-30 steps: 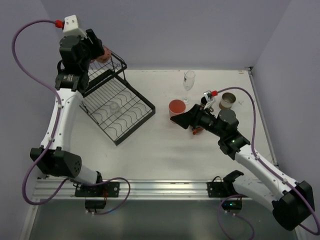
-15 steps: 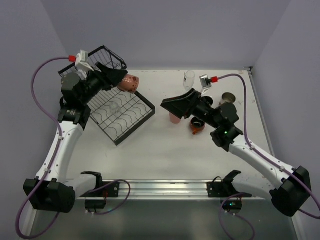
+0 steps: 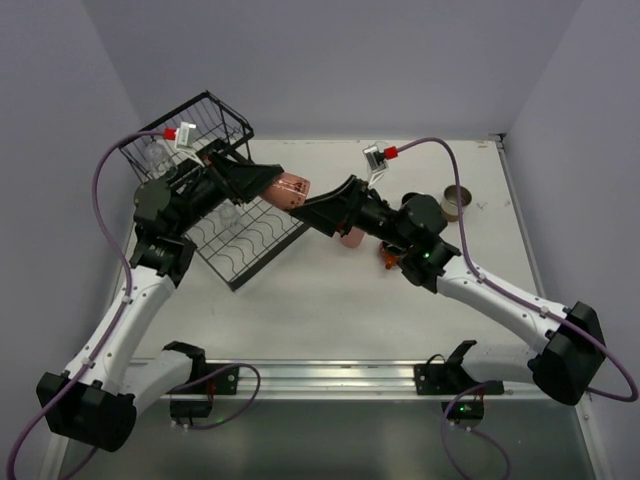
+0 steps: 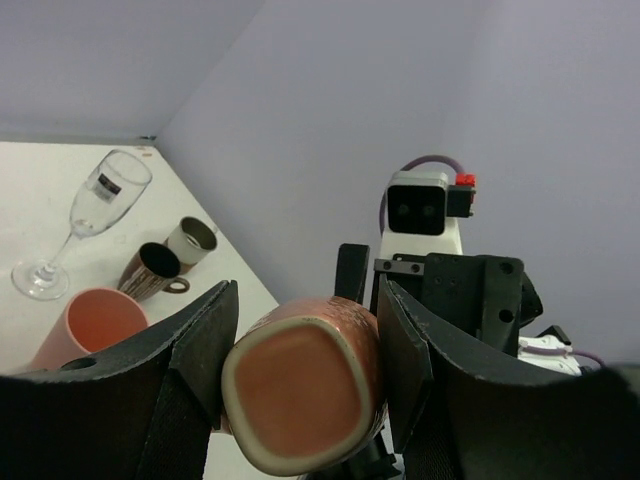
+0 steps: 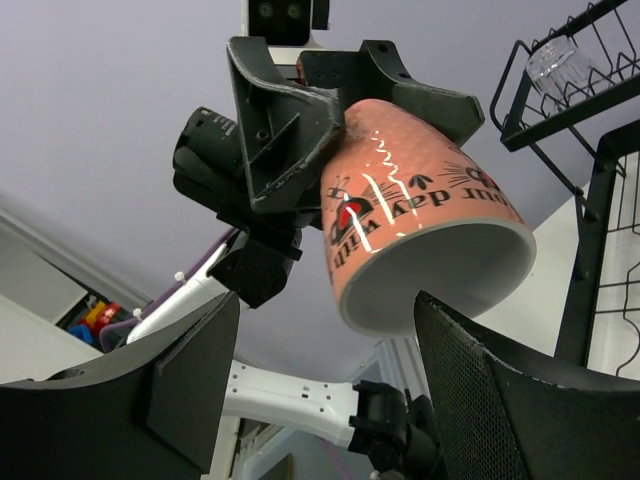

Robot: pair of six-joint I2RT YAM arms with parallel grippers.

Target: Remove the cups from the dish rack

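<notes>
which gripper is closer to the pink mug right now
Left. The left gripper is shut on the mug, holding it by its base end in the air. The right gripper faces the mug's mouth, jaws open, close but not gripping.

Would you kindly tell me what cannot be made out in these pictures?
Top external: the right arm covers most of the orange-red mug and part of the salmon tumbler.
Left wrist: the pink mug shows mostly its base; the left gripper hides its sides.
Right wrist: glare breaks up the mug's print.
</notes>
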